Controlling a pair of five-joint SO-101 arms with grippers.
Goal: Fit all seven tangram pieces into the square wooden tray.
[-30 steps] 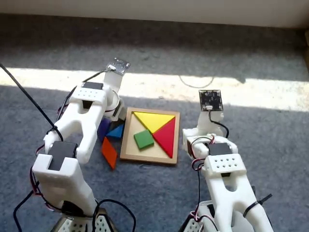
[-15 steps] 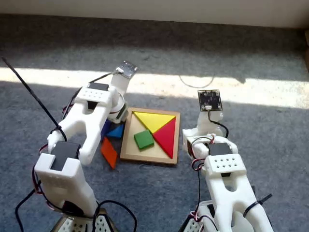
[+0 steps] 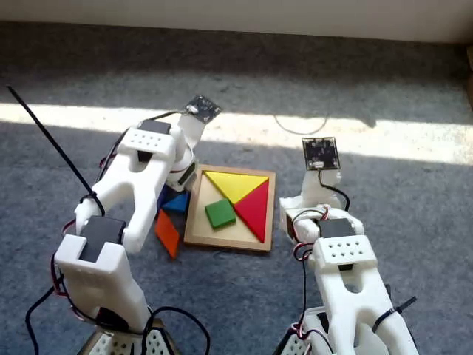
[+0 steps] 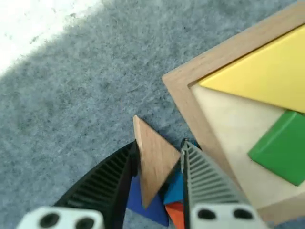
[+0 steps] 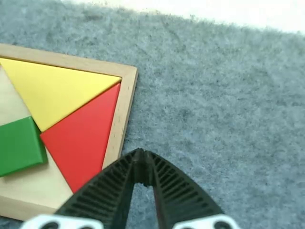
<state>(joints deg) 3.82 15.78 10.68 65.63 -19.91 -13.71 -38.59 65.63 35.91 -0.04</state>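
**Arm pose**
- The left arm (image 3: 137, 185) extends forward along the tray's left side in the high view. Its wrist is over the tray's far left corner.
- The left hand (image 4: 159, 150) is partly closed. Its two fingers clamp the wood-coloured triangle (image 4: 151, 167) between them. The triangle is held roughly flat with one tip pointing away from the hand. It is raised above the loose pieces, just outside the tray's corner.
- The right arm (image 3: 340, 259) sits off the tray's right side in the high view.
- The right hand (image 5: 143, 167) is fully closed, fingertips meeting, and grips nothing. It hangs over the grey carpet (image 5: 214, 95) just outside the tray's rim, beside the red triangle.

**Tray and contents**
- The square wooden tray (image 3: 225, 244) (image 4: 214, 59) (image 5: 125, 100) lies flat on the carpet between the two arms.
- The yellow triangle (image 3: 235, 183) (image 4: 267, 71) (image 5: 52, 88) lies along the tray's far edge.
- The red triangle (image 3: 255, 207) (image 5: 81, 138) lies along the tray's right edge and touches the yellow triangle.
- The green square (image 3: 219, 213) (image 4: 281, 152) (image 5: 16, 145) sits near the tray's centre, one corner in the notch between the two triangles.
- The tray's left and near portions show bare wood.

**Loose pieces**
- The dark blue piece (image 3: 159, 196) (image 4: 138, 200), the light blue triangle (image 3: 177, 201) (image 4: 171, 188) and the orange piece (image 3: 168, 233) (image 4: 174, 212) lie on the carpet just outside the tray's left edge, close together.
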